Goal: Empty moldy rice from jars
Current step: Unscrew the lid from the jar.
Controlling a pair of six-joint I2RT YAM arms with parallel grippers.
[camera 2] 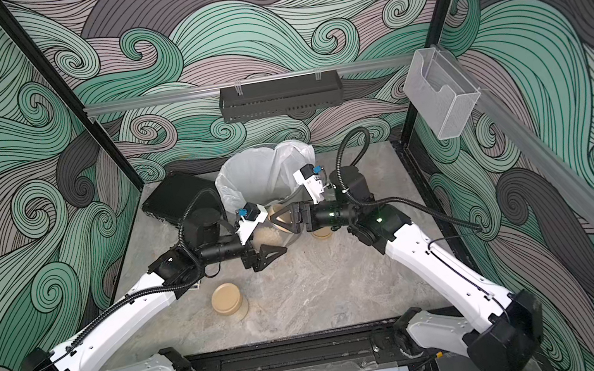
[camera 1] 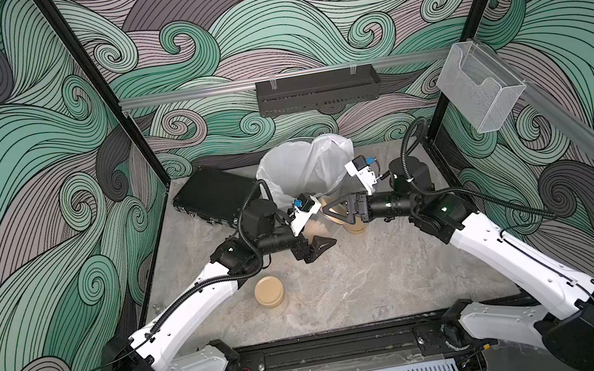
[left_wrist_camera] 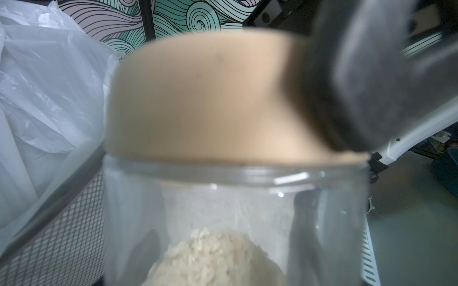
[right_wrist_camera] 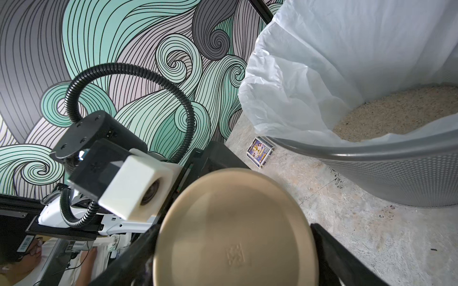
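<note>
Two robot arms meet over a grey marbled surface (camera 1: 346, 292), just in front of a mesh bin (right_wrist_camera: 371, 153) with a white liner that stands at the middle of the rear edge. The left hand (camera 2: 264, 243) holds a clear jar (left_wrist_camera: 223, 210) by its body, jaws closed on the wall. The jar is tilted, with its tan lid (right_wrist_camera: 235, 230) on and turned toward the right arm. A low heap of pale rice (left_wrist_camera: 218, 260) sits inside, filling only part of it. The right hand (camera 2: 283, 218) faces the lid head-on, jaws wide with one finger on each side of the rim — whether the pads press on it yet cannot be told. The jar is lifted off the surface. Beige grains (right_wrist_camera: 396, 114) lie in the bin, so some emptying looks done. A second jar (camera 1: 269, 291), lidded, stands toward the front left corner, and a loose tan lid shows partly beneath the right hand. The step in hand looks like unscrewing this lid. The next move calls for a firm pinch on the rim and a twist against the left hand's steady hold — then the lid lifted clear, so the jar can be tipped over the bin.
</note>
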